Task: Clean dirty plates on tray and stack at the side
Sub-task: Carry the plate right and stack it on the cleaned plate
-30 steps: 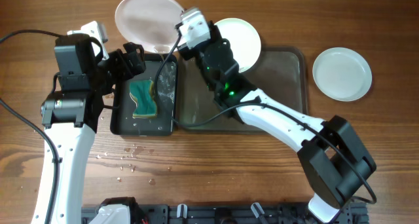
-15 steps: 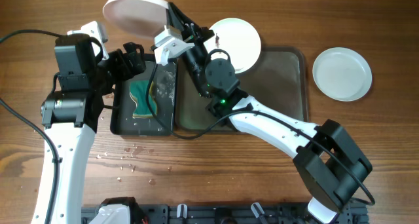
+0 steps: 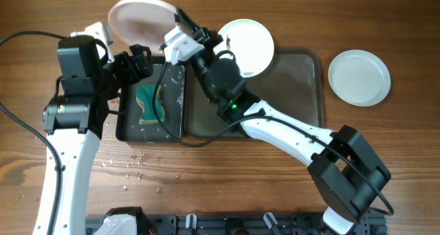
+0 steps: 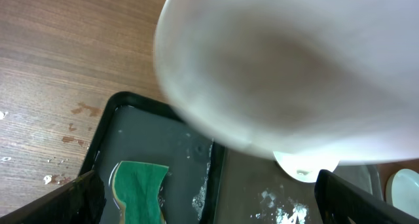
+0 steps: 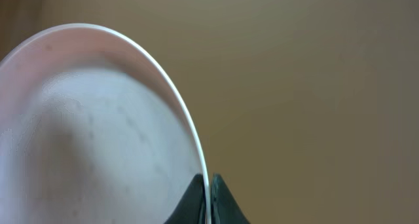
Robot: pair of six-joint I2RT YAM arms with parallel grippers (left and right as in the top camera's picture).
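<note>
One plate [image 3: 137, 16] hung tilted above the far end of the black tray [image 3: 127, 128], its rim pinched in my right gripper [image 3: 177, 29]. My left gripper [image 3: 139, 62] stood spread wide beside it, empty. A second plate [image 3: 251, 46] rested at the grey tray's [image 3: 302, 91] far edge; the third plate [image 3: 359, 77] lay on the table past its right end.

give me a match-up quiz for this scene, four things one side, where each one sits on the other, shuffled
Things:
1 sponge
2 pinkish plate
3 middle plate
4 far-right plate

Places:
A on the table
B in the small black tray
C overlapping the grey tray's back rim
D pinched at its rim by the right fingers

Pairs: 1-B, 2-D, 3-C, 4-A
</note>
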